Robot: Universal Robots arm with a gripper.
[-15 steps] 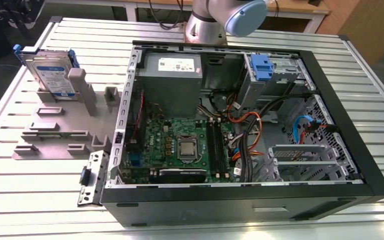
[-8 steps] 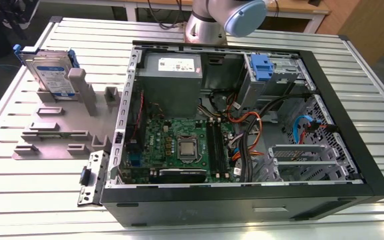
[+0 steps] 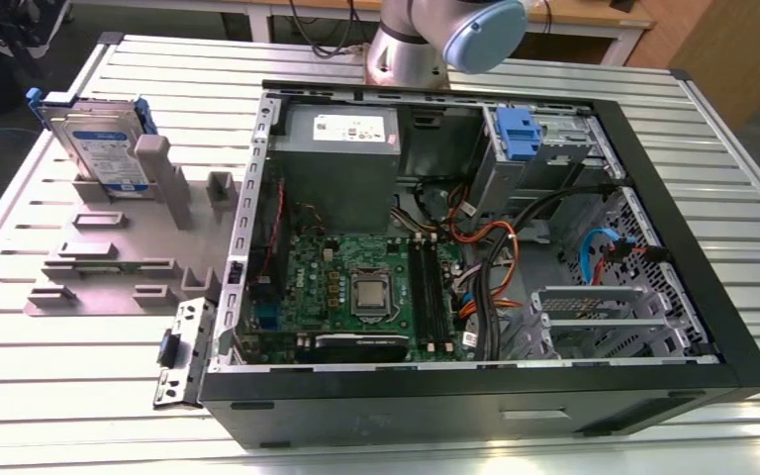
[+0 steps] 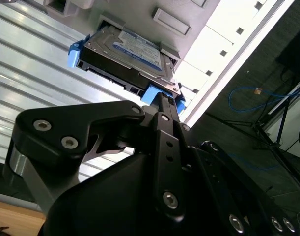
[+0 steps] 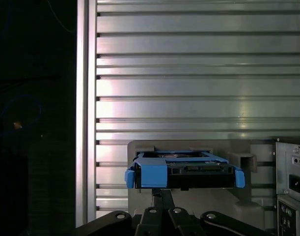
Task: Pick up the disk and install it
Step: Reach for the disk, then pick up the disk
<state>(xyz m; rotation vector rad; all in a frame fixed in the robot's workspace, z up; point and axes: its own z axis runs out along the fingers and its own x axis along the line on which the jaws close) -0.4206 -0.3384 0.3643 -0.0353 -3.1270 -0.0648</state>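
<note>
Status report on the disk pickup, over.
Gripper shut, empty. Disk on edge in grey stand, outside the open computer case. Gripper lined up on disk, nothing between them.

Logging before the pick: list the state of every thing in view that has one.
disk: standing on edge in the grey holder, not picked up
computer case: lying on its side, side panel off, interior exposed
gripper: pointed at the disk, clear of it
</note>
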